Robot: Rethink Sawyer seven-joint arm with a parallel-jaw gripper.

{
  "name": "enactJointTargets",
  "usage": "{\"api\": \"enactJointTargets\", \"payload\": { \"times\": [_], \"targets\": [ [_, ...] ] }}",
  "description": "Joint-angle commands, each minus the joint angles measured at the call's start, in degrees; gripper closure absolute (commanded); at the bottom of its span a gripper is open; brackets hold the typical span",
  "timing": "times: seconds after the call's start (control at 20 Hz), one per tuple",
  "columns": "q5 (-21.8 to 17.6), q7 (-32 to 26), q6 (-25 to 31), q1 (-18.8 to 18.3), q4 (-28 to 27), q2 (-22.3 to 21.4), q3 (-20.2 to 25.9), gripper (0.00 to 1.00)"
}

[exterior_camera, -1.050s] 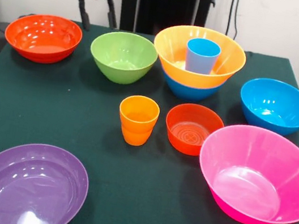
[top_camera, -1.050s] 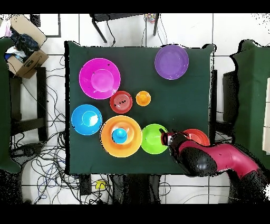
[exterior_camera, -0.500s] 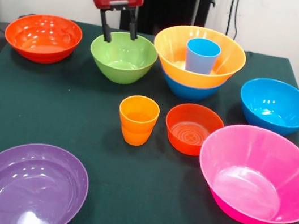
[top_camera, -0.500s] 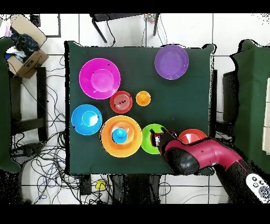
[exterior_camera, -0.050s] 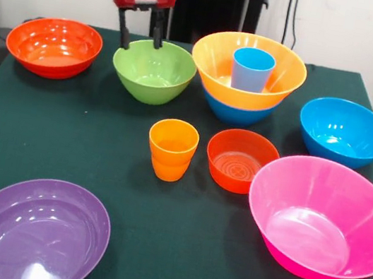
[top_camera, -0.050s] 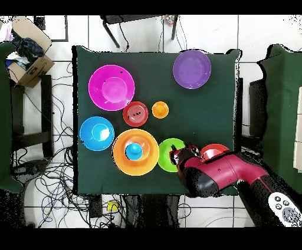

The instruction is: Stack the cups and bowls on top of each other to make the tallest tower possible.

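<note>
While most of the bowls sit loose on the green table [exterior_camera, -0.050s: 46, 123], nearest the camera is the purple bowl [exterior_camera, -0.050s: 35, 232] at the near left, with the big pink bowl [exterior_camera, -0.050s: 323, 220] over on the near right. Bit further back in the middle there's the orange cup [exterior_camera, -0.050s: 171, 149], looks like two nested, standing upright just left of the small red bowl [exterior_camera, -0.050s: 242, 160], close but not touching as far as I can see. Right side has the lone blue bowl [exterior_camera, -0.050s: 344, 131]. Behind the middle pair is the tower [exterior_camera, -0.050s: 247, 78] so far: an orange bowl [exterior_camera, -0.050s: 216, 69] sitting in a second blue one, with the light blue cup [exterior_camera, -0.050s: 252, 69] upright inside it. Left of that is the green bowl [exterior_camera, -0.050s: 153, 70], and far left the wide red bowl [exterior_camera, -0.050s: 54, 46]. Gripper [exterior_camera, -0.050s: 139, 35] hangs above the left rim of the green bowl, fingers apart and holding nothing, tips still above the rim on its left side.
</note>
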Motion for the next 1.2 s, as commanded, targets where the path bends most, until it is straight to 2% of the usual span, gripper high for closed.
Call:
{"api": "enactJointTargets", "payload": {
  "times": [0.05, 0.2, 0.35, 0.55, 0.8, 1.2],
  "targets": [
    [-2.2, -12.1, 7.6, 3.3, -2.9, -6.2, -0.4, 0.0],
    [-1.0, -12.4, 7.3, 2.5, -4.3, -3.0, 0.8, 0.0],
    [-3.6, -10.1, 6.6, 4.9, -7.5, 2.8, -1.0, 0.0],
    [-4.1, -9.9, 5.6, 5.6, -9.9, 8.1, -1.7, 0.0],
    [-3.8, -11.5, 5.1, 4.5, -9.8, 10.4, -1.6, 0.0],
    [-2.0, -12.7, 7.5, 3.8, -10.6, 11.0, -1.6, 0.0]
  ]
}}
